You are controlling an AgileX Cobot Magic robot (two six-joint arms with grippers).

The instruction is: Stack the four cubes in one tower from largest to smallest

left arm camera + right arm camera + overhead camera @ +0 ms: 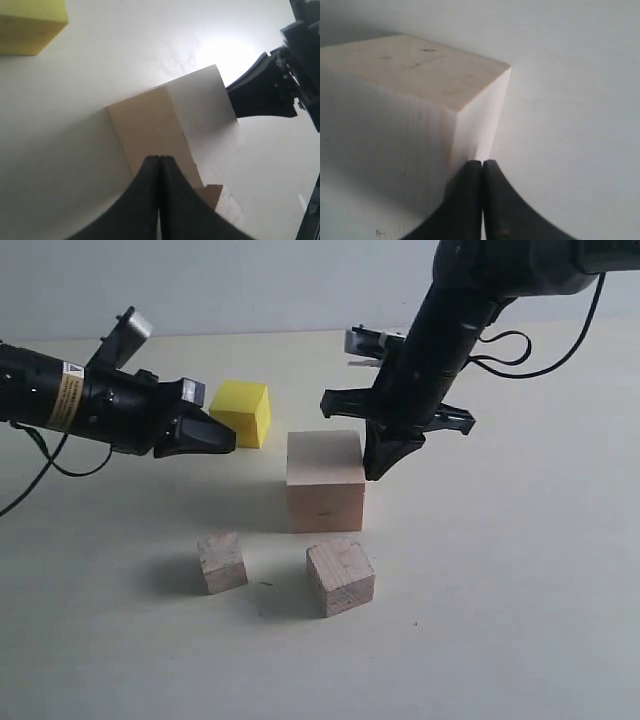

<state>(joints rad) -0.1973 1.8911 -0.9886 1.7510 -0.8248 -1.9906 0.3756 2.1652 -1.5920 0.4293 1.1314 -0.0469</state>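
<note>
The largest pale wood cube [325, 481] [165, 125] [405, 125] stands on the table in the middle. Behind it to the left sits the bright yellow cube [243, 413] [30, 25]. Two smaller greyish wood cubes rest in front: the smallest [222, 562] at the left, the mid one [340, 577] [225, 200] at the right. My left gripper [228, 438] [158, 158] is shut and empty, pointing at the big cube's left side from a short gap away. My right gripper [374, 474] [482, 162] is shut and empty, tip down beside the big cube's right rear corner.
The pale tabletop [520, 570] stretches wide to the right and front of the cubes. A black cable [515, 350] loops behind the right arm, and another cable [30, 465] trails from the left arm.
</note>
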